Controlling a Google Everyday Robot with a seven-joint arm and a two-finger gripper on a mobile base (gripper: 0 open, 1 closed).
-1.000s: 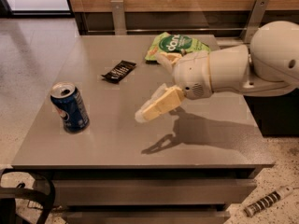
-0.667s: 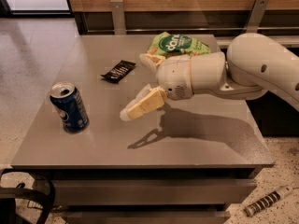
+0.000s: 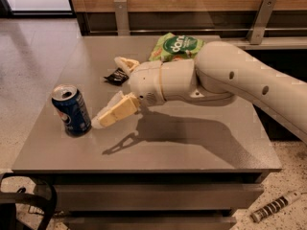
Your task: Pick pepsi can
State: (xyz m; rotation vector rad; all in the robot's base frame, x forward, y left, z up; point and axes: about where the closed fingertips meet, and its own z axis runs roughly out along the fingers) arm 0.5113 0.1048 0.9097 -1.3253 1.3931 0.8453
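Grey tabletop [image 3: 192, 147], pale floor around it. The dark-blue aluminium pepsi can [image 3: 72, 111] stands upright just past the lower fingertip of the cream two-finger gripper [image 3: 107, 91], not touching it. Fingers are spread wide and angled at the can, likely to straddle it. Green snack bag [image 3: 176, 46] sits behind the wrist.

Table [image 3: 192, 147]: grey flat top, stands on speckled floor [image 3: 29, 80].
Pepsi can [image 3: 72, 110]: upright on table, nr front-left corner; landmark for the rest.
Black wrapper [image 3: 116, 76]: flat on tabletop, behind & right of can, apart from it.
Green snack bag [image 3: 175, 46]: lies at far edge, well behind & right of can; part hidden by arm.
Gripper [image 3: 108, 92]: over tabletop just right of can, fingers spread wide, lower tip close beside can, no contact seen.
Shadow [image 3: 158, 131]: arm's, on tabletop right of can.
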